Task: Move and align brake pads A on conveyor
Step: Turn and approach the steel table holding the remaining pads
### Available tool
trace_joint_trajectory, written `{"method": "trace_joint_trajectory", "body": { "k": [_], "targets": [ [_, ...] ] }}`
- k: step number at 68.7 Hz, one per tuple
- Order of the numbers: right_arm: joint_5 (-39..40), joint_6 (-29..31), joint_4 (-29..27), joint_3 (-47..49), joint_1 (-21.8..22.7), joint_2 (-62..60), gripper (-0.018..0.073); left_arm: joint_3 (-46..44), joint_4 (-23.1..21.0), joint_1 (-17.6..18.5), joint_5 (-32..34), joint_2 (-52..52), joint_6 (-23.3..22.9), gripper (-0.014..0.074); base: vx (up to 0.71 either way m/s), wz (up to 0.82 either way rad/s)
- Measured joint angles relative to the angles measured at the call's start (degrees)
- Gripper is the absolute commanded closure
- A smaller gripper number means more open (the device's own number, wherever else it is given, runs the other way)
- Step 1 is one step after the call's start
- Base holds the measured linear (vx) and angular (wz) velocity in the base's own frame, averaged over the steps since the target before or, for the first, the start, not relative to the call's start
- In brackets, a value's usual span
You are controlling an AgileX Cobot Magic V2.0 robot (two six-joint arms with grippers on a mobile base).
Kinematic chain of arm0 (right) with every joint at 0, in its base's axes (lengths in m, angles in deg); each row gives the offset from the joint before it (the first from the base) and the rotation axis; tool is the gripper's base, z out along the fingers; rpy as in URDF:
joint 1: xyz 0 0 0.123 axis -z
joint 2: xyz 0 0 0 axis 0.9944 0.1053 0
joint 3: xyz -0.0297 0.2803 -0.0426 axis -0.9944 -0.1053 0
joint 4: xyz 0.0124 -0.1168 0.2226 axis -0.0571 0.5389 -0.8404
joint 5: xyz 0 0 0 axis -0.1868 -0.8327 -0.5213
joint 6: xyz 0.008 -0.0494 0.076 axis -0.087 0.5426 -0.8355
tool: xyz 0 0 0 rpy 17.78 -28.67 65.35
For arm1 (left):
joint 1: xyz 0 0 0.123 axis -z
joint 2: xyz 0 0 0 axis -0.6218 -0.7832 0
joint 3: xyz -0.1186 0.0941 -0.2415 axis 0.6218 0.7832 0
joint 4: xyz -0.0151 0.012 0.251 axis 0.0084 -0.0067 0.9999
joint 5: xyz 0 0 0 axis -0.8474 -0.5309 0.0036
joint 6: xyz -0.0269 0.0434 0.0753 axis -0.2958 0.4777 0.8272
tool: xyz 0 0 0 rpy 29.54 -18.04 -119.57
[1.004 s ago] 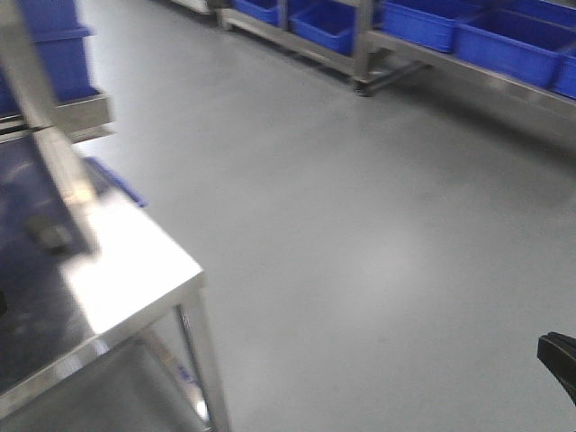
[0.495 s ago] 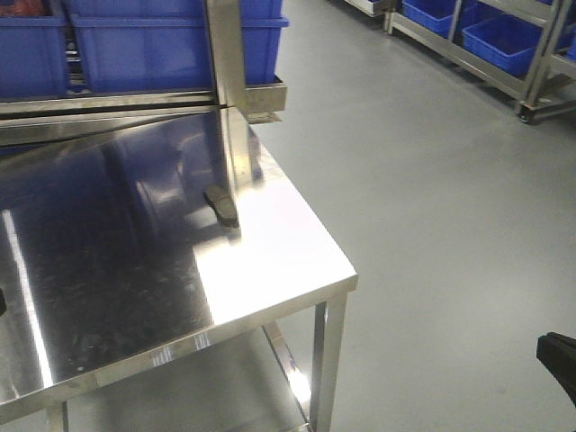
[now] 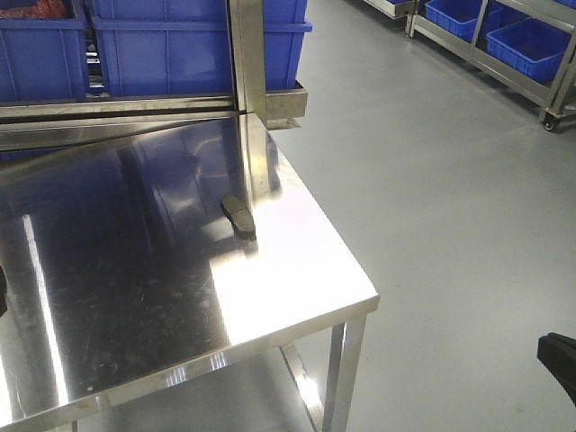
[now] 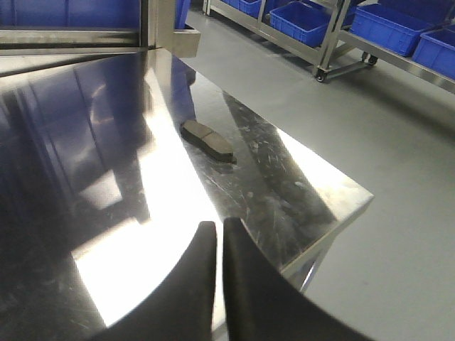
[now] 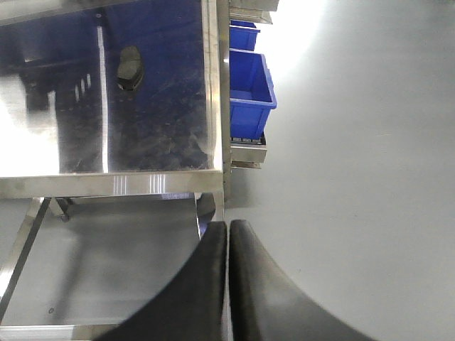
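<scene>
One dark grey-brown brake pad lies flat on the shiny steel table, near the upright post. It also shows in the left wrist view as brake pad and in the right wrist view as brake pad. My left gripper is shut and empty, hovering above the table's near part, well short of the pad. My right gripper is shut and empty, off the table's corner over the floor. In the front view only a black tip of the right gripper shows. The conveyor is out of view.
A steel upright post rises at the table's back right. Blue bins stand behind the table, and more blue bins sit on racks across the grey floor. A lower shelf runs under the table.
The front view has swung left over the last second: the table and pad shifted right into fuller view. Neither gripper's jaws changed.
</scene>
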Motion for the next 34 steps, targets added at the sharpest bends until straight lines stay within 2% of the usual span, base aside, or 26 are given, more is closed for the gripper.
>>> {"method": "trace_joint_trajectory", "body": {
  "k": [18, 34],
  "targets": [
    [-0.1, 0.0, 0.0, 0.0, 0.0, 0.0, 0.0569, 0.0, 0.0, 0.0, 0.0, 0.0, 0.0, 0.0603, 0.13, 0.20],
    [-0.1, 0.0, 0.0, 0.0, 0.0, 0.0, 0.0569, 0.0, 0.0, 0.0, 0.0, 0.0, 0.0, 0.0603, 0.18, 0.49]
  ]
}}
